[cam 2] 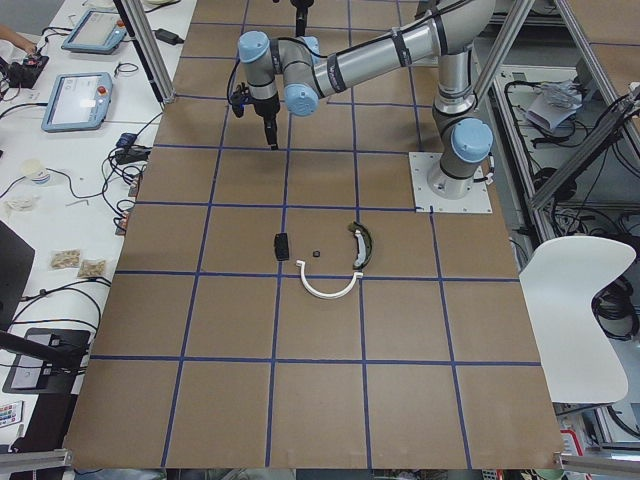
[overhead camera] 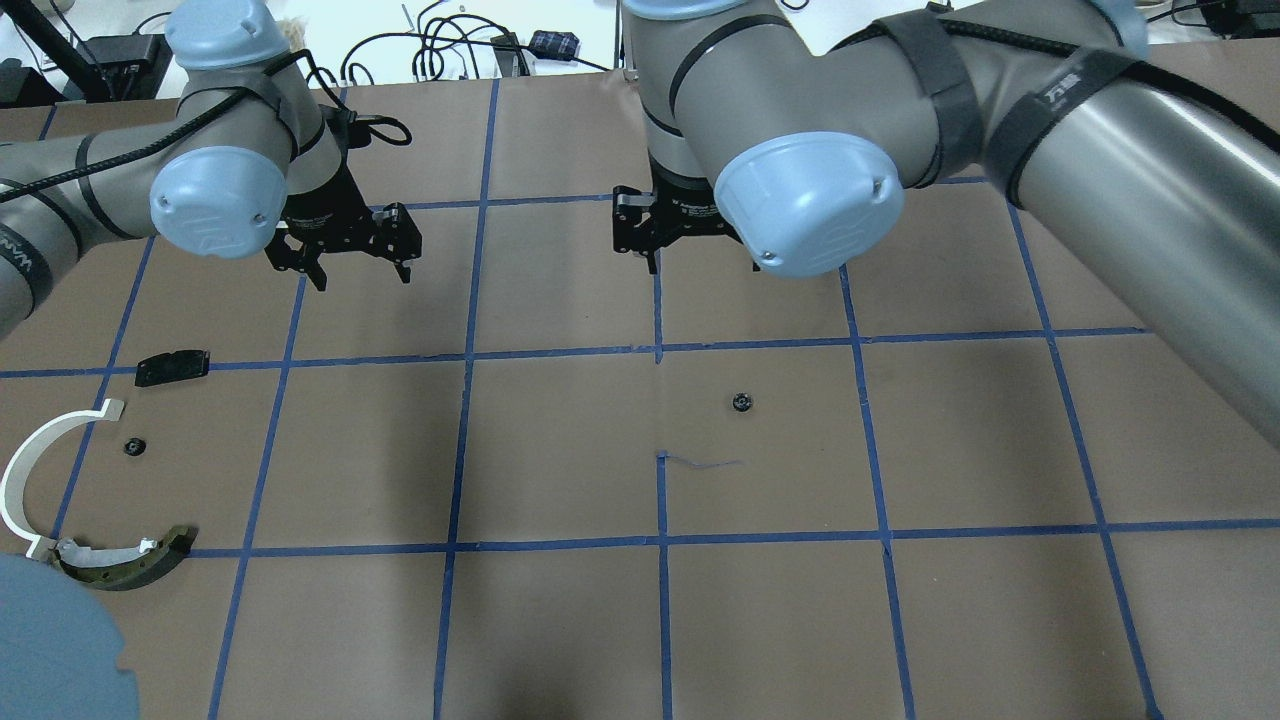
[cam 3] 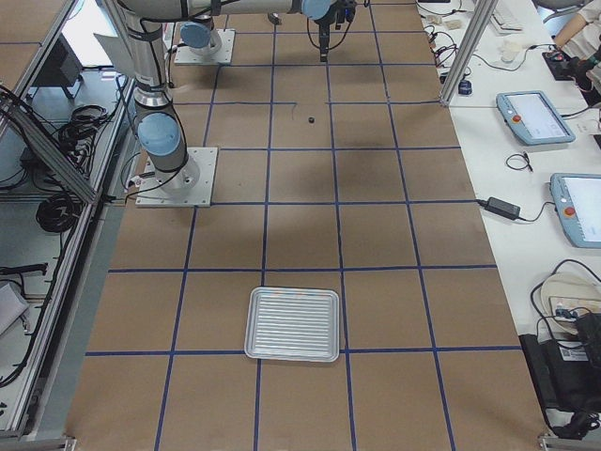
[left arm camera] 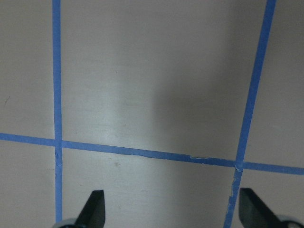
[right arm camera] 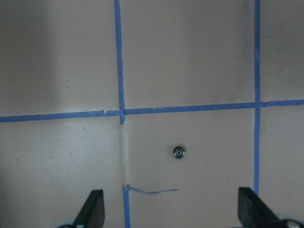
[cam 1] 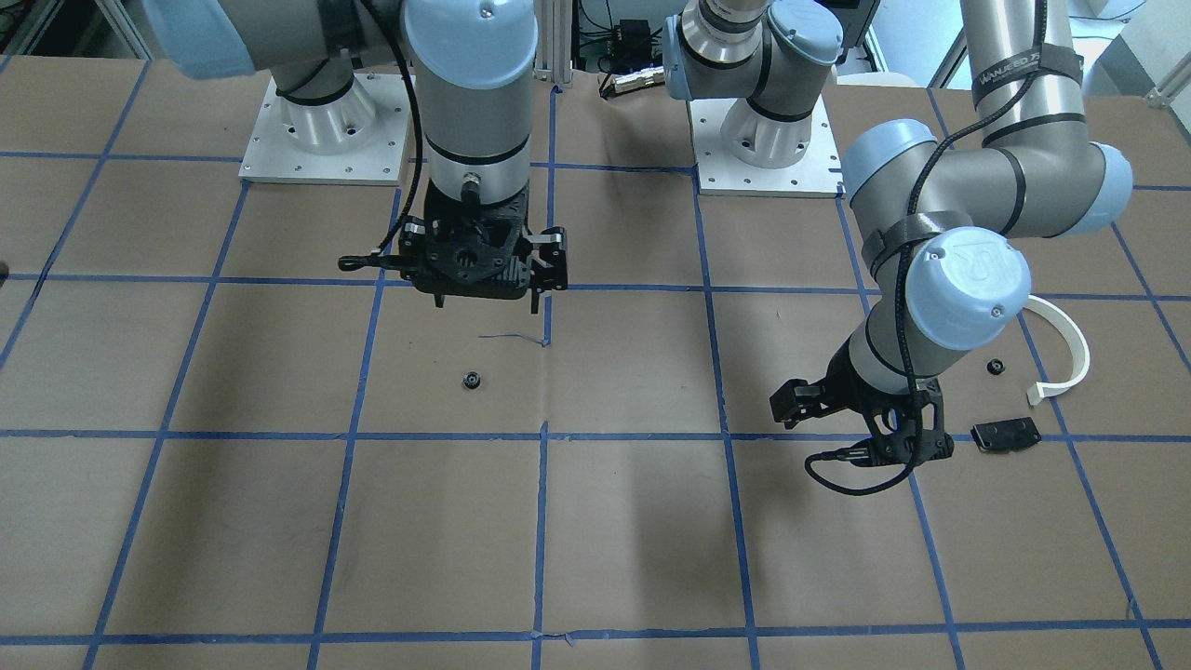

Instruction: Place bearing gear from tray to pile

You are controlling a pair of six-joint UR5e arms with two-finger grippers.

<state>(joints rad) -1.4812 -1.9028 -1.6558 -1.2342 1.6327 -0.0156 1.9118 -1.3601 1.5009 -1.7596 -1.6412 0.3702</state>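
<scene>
A small black bearing gear (overhead camera: 741, 402) lies on the brown paper mid-table, also seen in the front view (cam 1: 472, 379) and the right wrist view (right arm camera: 178, 152). My right gripper (cam 1: 487, 303) hangs open and empty high above the table, roughly over this gear. The pile is at the robot's left: a white half-ring strip (overhead camera: 22, 470), an olive-and-black shoe piece (overhead camera: 135, 562), a flat black plate (overhead camera: 172, 366) and a second small gear (overhead camera: 132, 446). My left gripper (overhead camera: 365, 280) is open and empty, raised inward of the black plate. The metal tray (cam 3: 292, 324) lies empty far off on the robot's right.
Blue tape lines grid the brown paper table (overhead camera: 560, 620). A loose curl of blue tape (overhead camera: 700, 462) lies close to the mid-table gear. Both arm bases (cam 1: 326, 140) stand on white plates at the robot's side of the table.
</scene>
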